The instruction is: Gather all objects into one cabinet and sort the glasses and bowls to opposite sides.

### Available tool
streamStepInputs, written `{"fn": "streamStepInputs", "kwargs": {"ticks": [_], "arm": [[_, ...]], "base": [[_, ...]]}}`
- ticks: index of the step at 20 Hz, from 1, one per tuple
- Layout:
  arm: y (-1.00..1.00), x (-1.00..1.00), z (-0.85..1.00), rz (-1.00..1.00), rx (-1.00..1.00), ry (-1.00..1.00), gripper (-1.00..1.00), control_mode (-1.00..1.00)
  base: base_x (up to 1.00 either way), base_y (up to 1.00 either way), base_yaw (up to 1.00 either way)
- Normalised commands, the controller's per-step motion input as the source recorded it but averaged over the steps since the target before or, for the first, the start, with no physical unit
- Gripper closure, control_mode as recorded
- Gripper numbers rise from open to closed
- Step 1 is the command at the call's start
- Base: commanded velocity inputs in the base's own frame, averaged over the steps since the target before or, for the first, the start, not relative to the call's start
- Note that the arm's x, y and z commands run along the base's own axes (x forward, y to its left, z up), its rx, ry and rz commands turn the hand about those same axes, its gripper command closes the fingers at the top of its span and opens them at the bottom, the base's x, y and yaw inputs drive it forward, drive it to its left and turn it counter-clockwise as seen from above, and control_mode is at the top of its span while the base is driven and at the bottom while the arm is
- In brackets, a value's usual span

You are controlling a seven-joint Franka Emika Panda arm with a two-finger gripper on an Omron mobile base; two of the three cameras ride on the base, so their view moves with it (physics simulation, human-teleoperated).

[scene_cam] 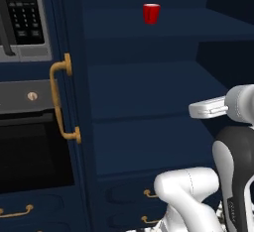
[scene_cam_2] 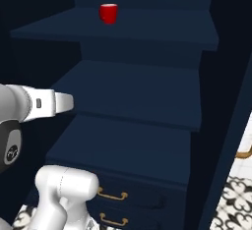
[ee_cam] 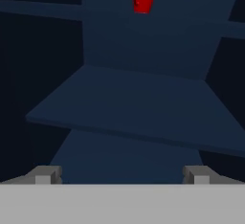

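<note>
one red cup (scene_cam: 151, 13) stands upright on the upper shelf (scene_cam_2: 162, 30) of the tall navy cupboard (scene_cam: 149, 142), well above and beyond my end effector (ee_cam: 122, 174), toward the shelf's left part as i face it. it is in the wrong unit; it belongs in the wall cabinet.

risks as i judge them:
- the upper shelf juts out between me and the cup; a straight climb could catch its front edge with my wrist.
- the cup sits back from the lip, so a long reach at a poor angle may tip it or push it deeper.
- the handle's facing is hard to read; closing across it could twist the cup loose.

end effector: fingers (ee_cam: 45, 174) spread wide, nothing between them, touching nothing.
</note>
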Motion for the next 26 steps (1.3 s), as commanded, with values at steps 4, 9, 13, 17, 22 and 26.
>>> {"fn": "streamStepInputs", "kwargs": {"ticks": [4,9,13,17,22,26], "arm": [[0.0,0.0,0.0,0.0,0.0,0.0,-1.0,1.0],[0.0,0.0,0.0,0.0,0.0,0.0,-1.0,1.0],[0.0,0.0,0.0,0.0,0.0,0.0,-1.0,1.0],[0.0,0.0,0.03,0.0,0.0,-0.01,-1.0,-1.0],[0.0,0.02,0.77,0.0,-0.06,-0.01,-1.0,-1.0],[0.0,0.41,0.99,-0.01,-0.3,-0.03,-1.0,-1.0]], "base": [[0.15,-0.02,0.0],[0.24,-0.02,-0.02],[0.17,-0.02,0.0],[0.0,0.0,0.0],[0.0,0.0,0.0],[0.0,0.0,0.0]]}}
